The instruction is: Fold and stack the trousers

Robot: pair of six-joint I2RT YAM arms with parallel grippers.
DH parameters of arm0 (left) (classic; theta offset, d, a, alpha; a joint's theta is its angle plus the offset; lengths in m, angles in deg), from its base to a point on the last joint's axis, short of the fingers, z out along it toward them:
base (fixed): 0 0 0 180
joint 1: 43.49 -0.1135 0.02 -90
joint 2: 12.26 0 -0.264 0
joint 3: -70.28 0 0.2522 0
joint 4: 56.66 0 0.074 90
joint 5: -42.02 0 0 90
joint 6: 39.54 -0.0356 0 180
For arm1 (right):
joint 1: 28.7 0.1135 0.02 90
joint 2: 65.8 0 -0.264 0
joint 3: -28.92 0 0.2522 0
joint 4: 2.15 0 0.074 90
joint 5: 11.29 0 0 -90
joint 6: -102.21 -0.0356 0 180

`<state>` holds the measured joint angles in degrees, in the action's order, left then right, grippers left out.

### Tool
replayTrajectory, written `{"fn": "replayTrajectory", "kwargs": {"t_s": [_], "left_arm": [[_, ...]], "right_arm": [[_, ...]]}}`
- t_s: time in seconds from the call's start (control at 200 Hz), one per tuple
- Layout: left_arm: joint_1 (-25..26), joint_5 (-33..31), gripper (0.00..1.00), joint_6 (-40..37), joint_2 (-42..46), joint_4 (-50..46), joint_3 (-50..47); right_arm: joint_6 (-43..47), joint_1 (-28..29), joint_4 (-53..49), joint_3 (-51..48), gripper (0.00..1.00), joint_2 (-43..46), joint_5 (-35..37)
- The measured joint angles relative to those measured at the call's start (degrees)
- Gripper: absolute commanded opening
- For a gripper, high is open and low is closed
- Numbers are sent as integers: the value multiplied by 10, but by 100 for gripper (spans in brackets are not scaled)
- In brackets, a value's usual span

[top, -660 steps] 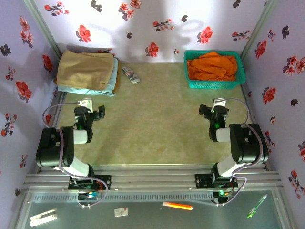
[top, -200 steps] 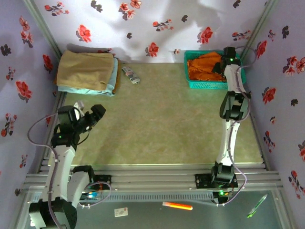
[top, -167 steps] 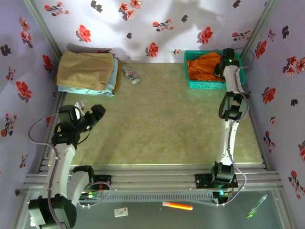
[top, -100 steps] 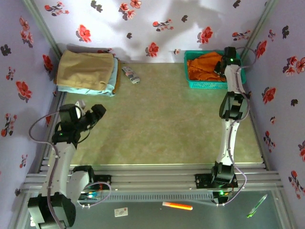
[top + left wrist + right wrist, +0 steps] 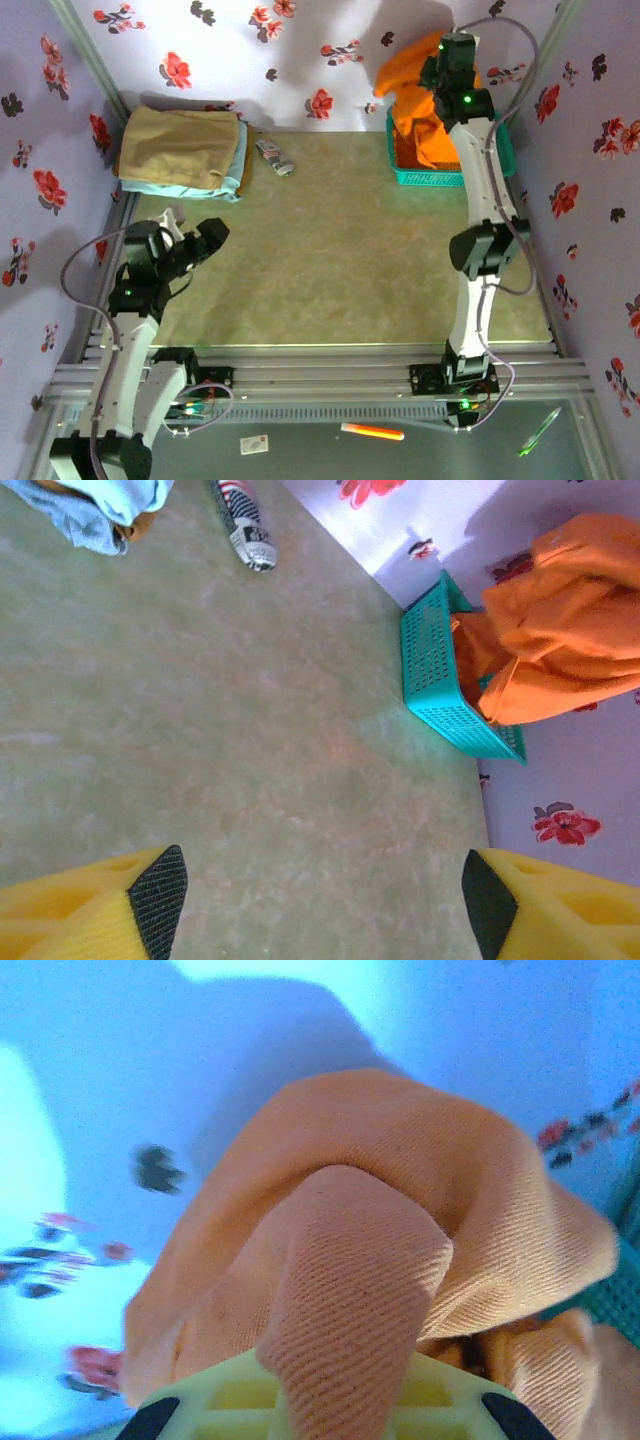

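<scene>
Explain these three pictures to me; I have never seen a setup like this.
Two robot arms, left and right, are bolted at the near edge of a table, each ending in a two-finger gripper. One picture looks down from above; the other two come from wrist cameras. On the table lie folded clothes, tan over light blue, a small striped item and a green basket. The right gripper is shut on orange trousers, holding them above the basket, part hanging into it. The left gripper is open and empty.
</scene>
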<state>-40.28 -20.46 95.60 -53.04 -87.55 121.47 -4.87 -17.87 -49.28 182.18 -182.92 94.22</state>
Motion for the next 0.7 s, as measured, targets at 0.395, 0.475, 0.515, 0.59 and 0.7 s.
{"fn": "replayTrajectory", "kwargs": {"t_s": [0.395,0.475,0.515,0.59,0.7], "left_arm": [[24,-54,84,1,164,-29,-1],[24,-72,90,2,173,-49,-1],[24,-84,91,1,175,-61,-1],[24,-110,93,1,174,-97,6],[24,-145,95,2,169,-151,32]], "right_arm": [[167,321,157,-339,59,361,22],[149,357,148,-387,82,383,-16],[135,369,141,-407,81,382,-35],[101,385,138,-464,82,378,-63],[43,396,113,-565,81,378,-92]]}}
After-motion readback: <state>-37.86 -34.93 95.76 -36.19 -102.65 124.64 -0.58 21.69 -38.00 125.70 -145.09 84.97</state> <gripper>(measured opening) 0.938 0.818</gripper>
